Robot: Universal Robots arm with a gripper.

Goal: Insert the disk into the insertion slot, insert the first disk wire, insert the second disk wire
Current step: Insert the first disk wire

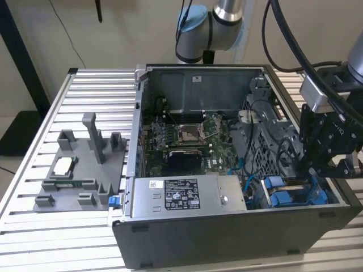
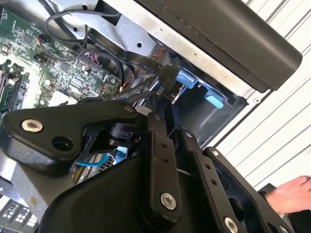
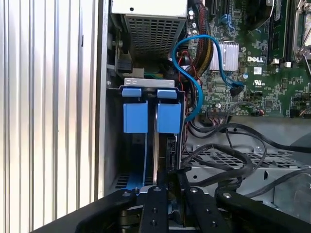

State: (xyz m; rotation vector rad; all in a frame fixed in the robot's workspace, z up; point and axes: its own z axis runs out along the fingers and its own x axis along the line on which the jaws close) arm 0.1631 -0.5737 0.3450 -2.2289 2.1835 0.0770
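Gripper (image 3: 170,180), black jointed metal links, sits nose-down at the insertion slot (image 3: 150,86), in the PC case (image 1: 227,238) corner nearest the ribbed aluminium desk (image 1: 85,85) edge on the exterior view's right; clamped or released, can't tell. Slot = grey sheet-metal box w/ two glossy blue plastic rails. Tight room: flat case wall one side, looping black cables (image 3: 228,160) and a thin blue cable (image 3: 194,82) the other.
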